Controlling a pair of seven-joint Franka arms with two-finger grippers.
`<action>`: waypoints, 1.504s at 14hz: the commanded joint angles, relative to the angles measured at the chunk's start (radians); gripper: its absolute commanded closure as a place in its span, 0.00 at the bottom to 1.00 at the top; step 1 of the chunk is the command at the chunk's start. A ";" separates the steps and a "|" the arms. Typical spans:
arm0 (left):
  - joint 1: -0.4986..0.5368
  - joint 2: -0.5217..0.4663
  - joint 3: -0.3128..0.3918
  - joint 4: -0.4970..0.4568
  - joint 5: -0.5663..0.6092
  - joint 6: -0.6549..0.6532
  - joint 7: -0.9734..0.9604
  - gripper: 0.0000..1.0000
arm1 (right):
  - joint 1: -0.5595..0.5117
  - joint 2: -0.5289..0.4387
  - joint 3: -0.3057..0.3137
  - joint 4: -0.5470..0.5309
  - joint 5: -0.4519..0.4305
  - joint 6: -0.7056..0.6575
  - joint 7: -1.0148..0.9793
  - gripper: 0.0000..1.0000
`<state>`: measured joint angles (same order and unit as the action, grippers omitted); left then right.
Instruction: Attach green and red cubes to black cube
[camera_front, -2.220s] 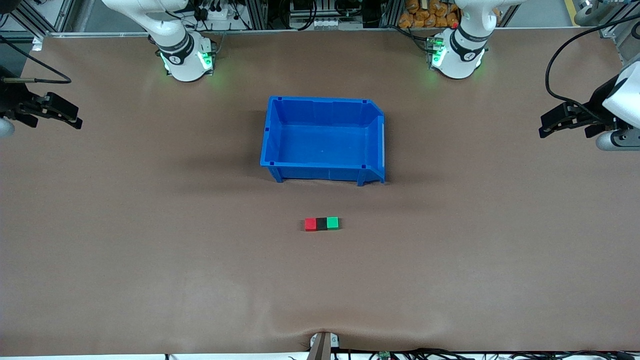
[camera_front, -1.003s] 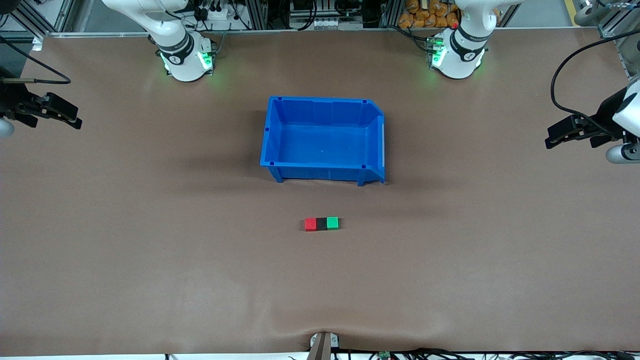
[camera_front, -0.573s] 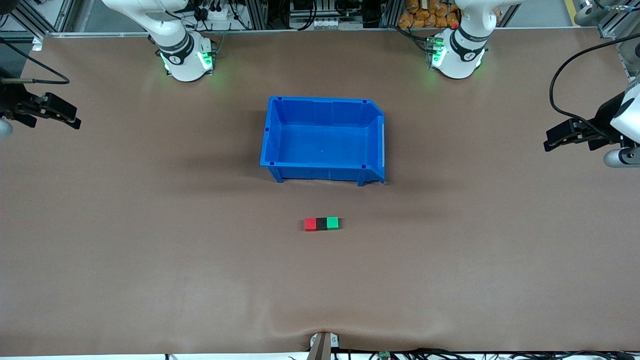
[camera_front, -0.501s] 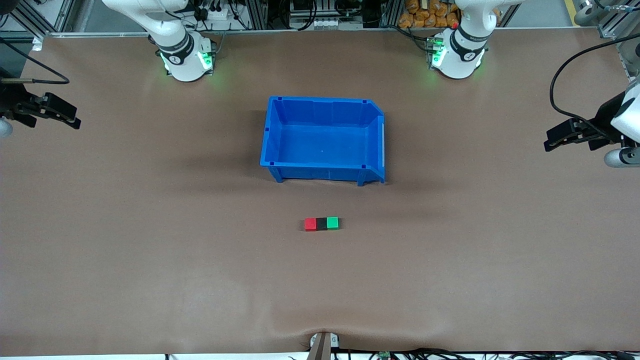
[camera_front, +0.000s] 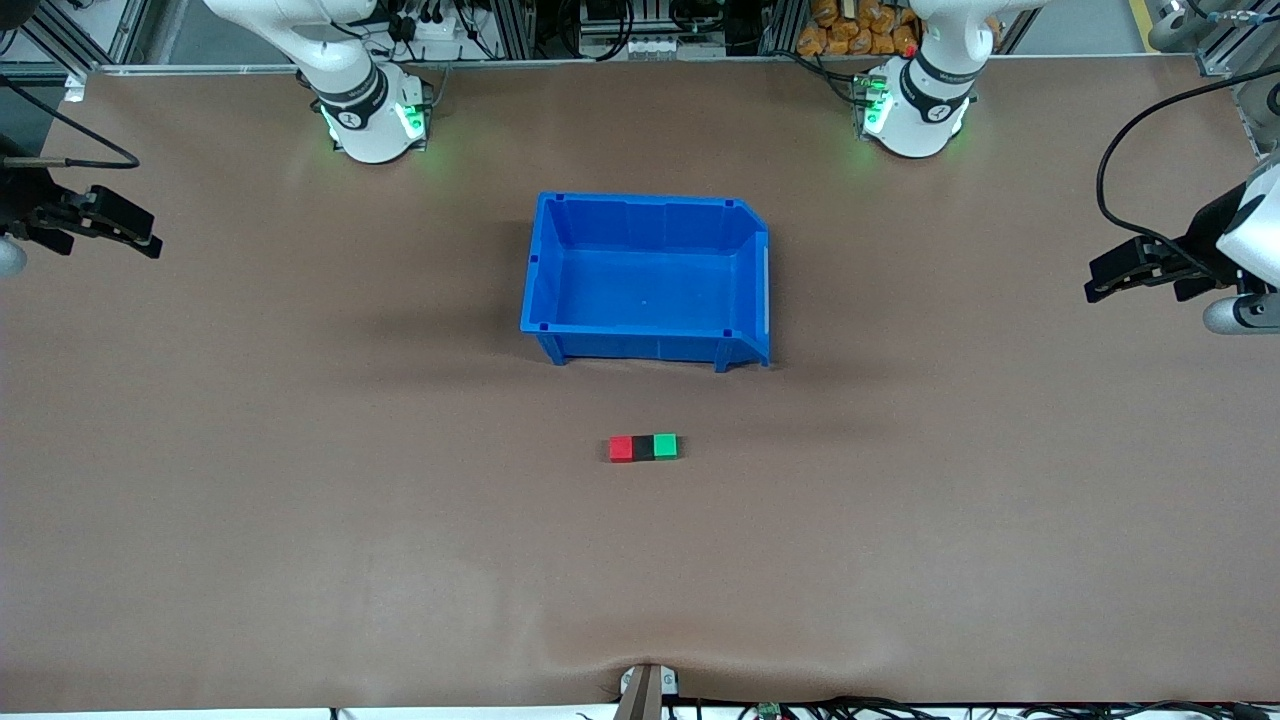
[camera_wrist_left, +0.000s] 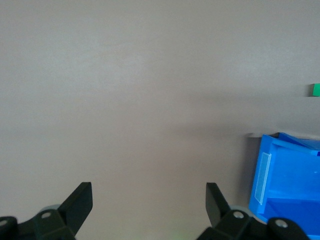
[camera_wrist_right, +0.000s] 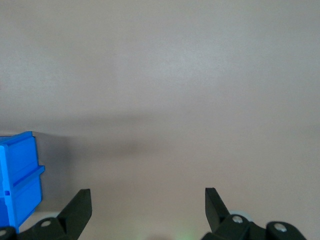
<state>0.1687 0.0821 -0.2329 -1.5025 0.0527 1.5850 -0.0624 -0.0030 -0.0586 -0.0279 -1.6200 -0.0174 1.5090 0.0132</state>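
Red cube (camera_front: 621, 449), black cube (camera_front: 643, 447), green cube (camera_front: 665, 445) seemingly touching, near blue bin (camera_front: 540, 270).

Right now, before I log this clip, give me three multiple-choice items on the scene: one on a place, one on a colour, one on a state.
1. Where is the row of cubes?
A. In the blue bin
B. On the table, nearer the front camera than the bin
C. In an end effector

2. Which cube sits in the middle?
A. Black
B. Green
C. Red

3. How are the end effectors?
A. Both shut on cubes
B. One open, one shut
C. Both open, empty

Key: 1 B, the cubes lie on the table, the blue bin is empty. 2 A, black cube between red cube and green cube. 3 C, left end effector and right end effector are spread over bare table.
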 joint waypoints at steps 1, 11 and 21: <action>-0.008 0.007 -0.011 0.018 0.044 -0.013 0.012 0.00 | -0.006 -0.029 0.003 -0.029 -0.004 0.005 -0.012 0.00; -0.008 -0.005 -0.014 0.019 0.045 -0.045 0.001 0.00 | -0.006 -0.029 0.002 -0.029 -0.004 0.007 -0.012 0.00; -0.002 -0.027 -0.042 0.021 0.029 -0.074 0.001 0.00 | -0.005 -0.029 0.003 -0.029 -0.004 0.010 -0.012 0.00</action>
<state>0.1595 0.0665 -0.2629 -1.4892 0.0757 1.5330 -0.0624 -0.0030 -0.0586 -0.0279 -1.6202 -0.0174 1.5097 0.0122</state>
